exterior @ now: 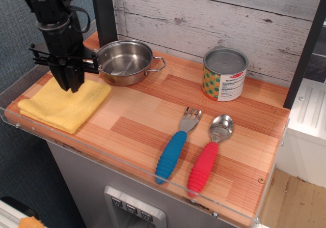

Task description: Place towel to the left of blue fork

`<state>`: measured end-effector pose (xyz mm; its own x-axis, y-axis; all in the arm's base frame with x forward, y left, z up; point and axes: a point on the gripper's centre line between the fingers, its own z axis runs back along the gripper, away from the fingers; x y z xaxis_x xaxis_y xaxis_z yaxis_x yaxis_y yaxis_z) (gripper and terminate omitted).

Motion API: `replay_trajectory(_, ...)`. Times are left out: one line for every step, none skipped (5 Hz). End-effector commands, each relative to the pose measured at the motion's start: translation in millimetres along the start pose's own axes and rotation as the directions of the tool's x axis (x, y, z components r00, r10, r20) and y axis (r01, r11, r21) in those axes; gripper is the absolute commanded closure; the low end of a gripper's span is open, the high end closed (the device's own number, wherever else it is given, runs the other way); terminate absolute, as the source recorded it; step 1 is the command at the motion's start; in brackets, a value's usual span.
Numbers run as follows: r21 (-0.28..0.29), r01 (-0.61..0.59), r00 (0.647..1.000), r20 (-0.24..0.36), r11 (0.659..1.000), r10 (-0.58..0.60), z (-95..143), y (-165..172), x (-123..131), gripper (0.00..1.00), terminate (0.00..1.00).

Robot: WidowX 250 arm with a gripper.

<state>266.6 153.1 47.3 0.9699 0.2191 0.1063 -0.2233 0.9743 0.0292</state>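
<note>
Overhead-oblique view of a wooden table [153, 111] with a clear raised edge along its near and left sides. The black hand [70, 85] hangs from the arm at the far left, pointing straight down, with its tips at the far edge of the towel [63, 103]; the two fingers [65, 78] stand close together, and whether they pinch any cloth cannot be told from this angle. The towel, a folded yellow terry cloth, lies flat at the left end of the table, its near corner close to the clear edge. Just right of the hand, and touching or nearly touching the towel's far right corner, sits a steel pan [125, 61] with a small loop handle turned to the right; the pan is upright. Further right, near the back wall of pale planks, stands a tin can [224, 74] with a green and orange dotted label. In the near right part of the table lie the blue fork [175, 146] and, just beside it on the right, a red-handled spoon [209, 157]; both lie slanted, with metal heads toward the far side and handles toward the near edge. The towel lies well apart from the fork, with bare wood between them
</note>
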Motion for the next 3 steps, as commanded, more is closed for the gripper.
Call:
replay_trajectory(0.044,0.07,0.995,0.067,0.997,-0.073,-5.1,20.0,7.6,1.0,0.0)
replay_trajectory(0.035,0.081,0.996,0.045,0.996,-0.083,-13.3,19.6,4.4,1.0,0.0)
replay_trajectory(0.027,0.104,0.994,0.031,0.994,-0.105,-24.0,16.6,1.3,1.0,0.0)
